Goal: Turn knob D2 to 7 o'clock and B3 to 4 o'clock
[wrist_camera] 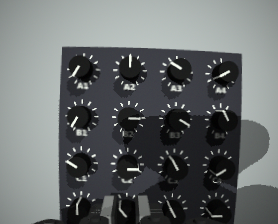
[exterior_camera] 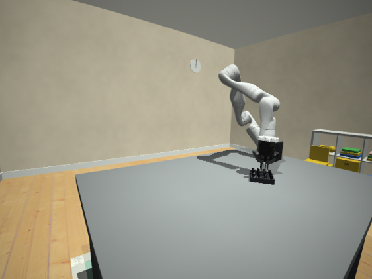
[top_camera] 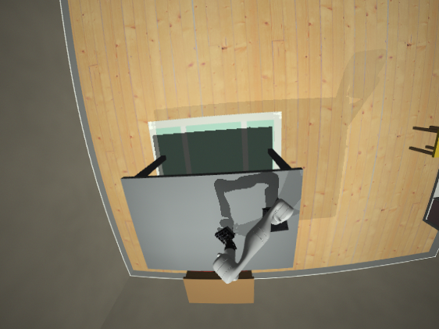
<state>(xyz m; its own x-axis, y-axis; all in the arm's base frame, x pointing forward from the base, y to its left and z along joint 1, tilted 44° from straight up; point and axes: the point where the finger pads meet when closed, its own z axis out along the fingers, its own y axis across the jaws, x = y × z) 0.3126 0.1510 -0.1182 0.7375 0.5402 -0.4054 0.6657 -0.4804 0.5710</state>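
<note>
The black knob box (wrist_camera: 150, 135) stands on the grey table, and it also shows in the top view (top_camera: 224, 235) and the exterior view (exterior_camera: 261, 176). In the wrist view the names read upright, with row A at the top. My gripper (wrist_camera: 125, 209) comes straight down from above and is shut on knob D2 (wrist_camera: 124, 207) at the bottom edge, one finger on each side. The line on D2 shows between the fingers. Knob B3 (wrist_camera: 176, 120) has its white line pointing to the lower right. The gripper also shows in the exterior view (exterior_camera: 265, 167).
The box sits near the table's edge by the arm's base (top_camera: 278, 219). A cardboard box (top_camera: 219, 290) stands on the floor beside that edge. A white shelf (exterior_camera: 344, 154) with yellow bins stands off the table at the right.
</note>
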